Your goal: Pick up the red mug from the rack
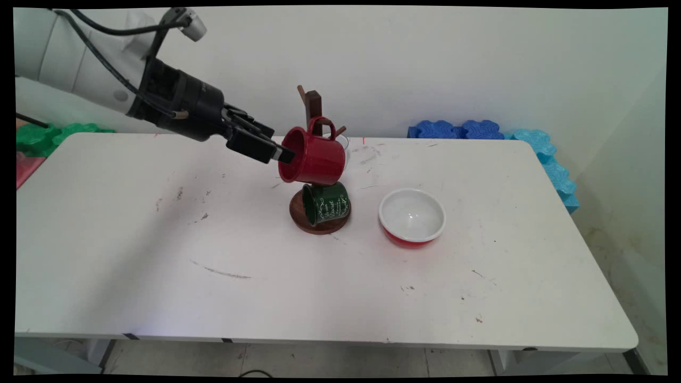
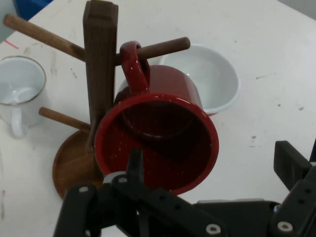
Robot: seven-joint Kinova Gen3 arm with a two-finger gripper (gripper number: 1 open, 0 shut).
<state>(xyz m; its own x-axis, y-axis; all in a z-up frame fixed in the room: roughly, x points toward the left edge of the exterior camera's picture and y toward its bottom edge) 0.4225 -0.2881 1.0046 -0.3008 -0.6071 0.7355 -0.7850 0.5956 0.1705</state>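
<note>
Pincer (image 1: 281,155) at the rim of the red enamel mug (image 1: 313,157), mug handle over a peg of the dark wooden mug tree (image 1: 314,109).
Pincer looks spread: in the hand view one finger (image 2: 134,165) sits at the mug's (image 2: 163,143) lower rim, the other (image 2: 291,165) stands well clear to the side, so not clamped on it. Mug lies on its side, mouth facing the pincer. Below it, a green enamel mug with white lettering (image 1: 325,202) on the tree's round base. Beyond the mug, a bowl, white inside and red outside (image 1: 412,216), on the white table (image 1: 159,255). A white enamel mug (image 2: 19,91) stands behind the tree (image 2: 100,59).
</note>
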